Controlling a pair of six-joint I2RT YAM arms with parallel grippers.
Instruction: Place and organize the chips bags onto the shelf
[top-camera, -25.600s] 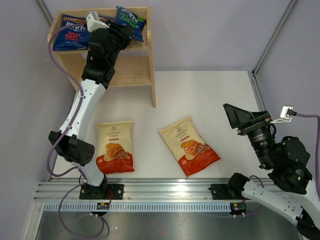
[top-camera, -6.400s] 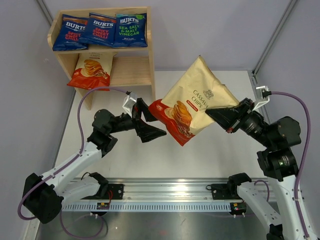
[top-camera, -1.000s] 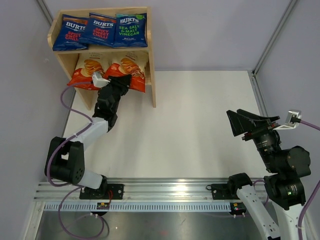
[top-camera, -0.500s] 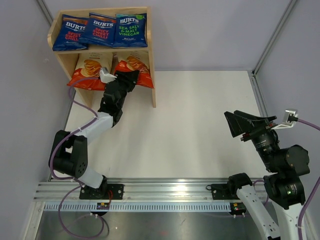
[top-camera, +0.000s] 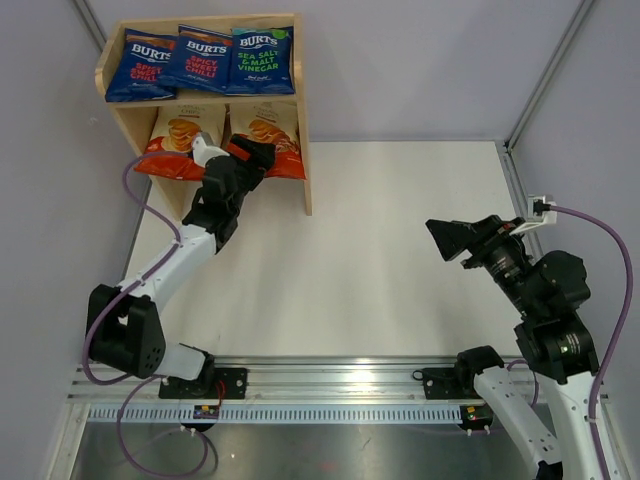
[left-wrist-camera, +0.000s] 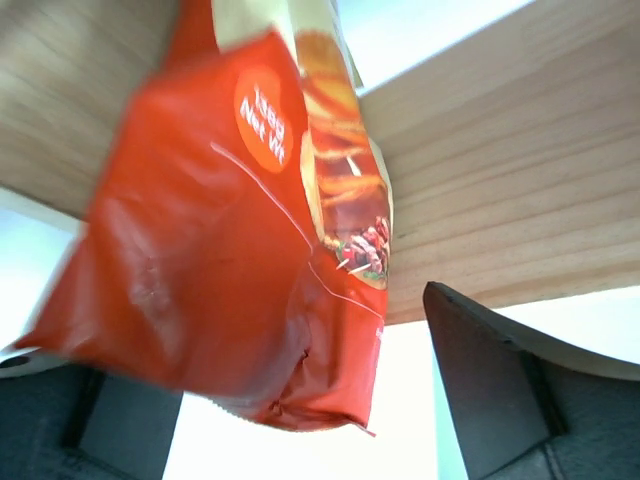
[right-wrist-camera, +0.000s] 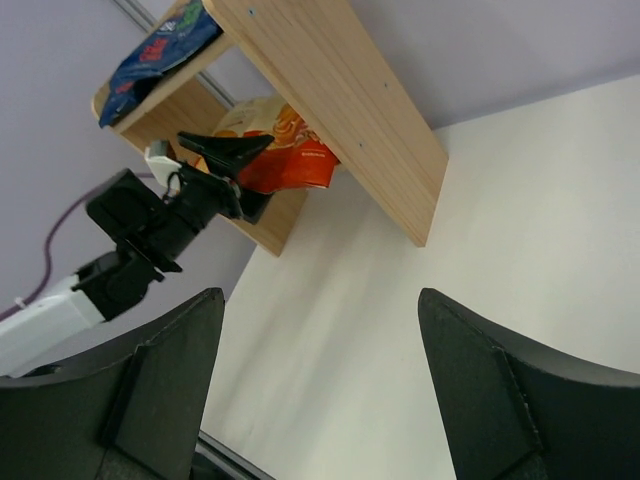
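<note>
far left corner of the tabletop (top-camera: 380, 250): shelf (top-camera: 304, 160). top tier, left to right: left blue bag (top-camera: 142, 65), middle blue bag (top-camera: 204, 58), green-topped blue bag (top-camera: 262, 58), touching side by side. lower tier: left cream bag (top-camera: 178, 140) and right cream bag (top-camera: 268, 135), red bottoms hanging past the front edge. left gripper (top-camera: 256, 160) sits at that edge, jaws spread wide either side of the right cream bag's red bottom, not pinching it. bags look light, air-puffed, glossy and slippery, contents fragile; best held by the crimped end seam, not the belly. the shelf's right side panel stands just beside that bag, so room to withdraw seems to lie toward the near edge. right gripper (top-camera: 450, 240) hovers near the right edge, jaws apart, empty.
</note>
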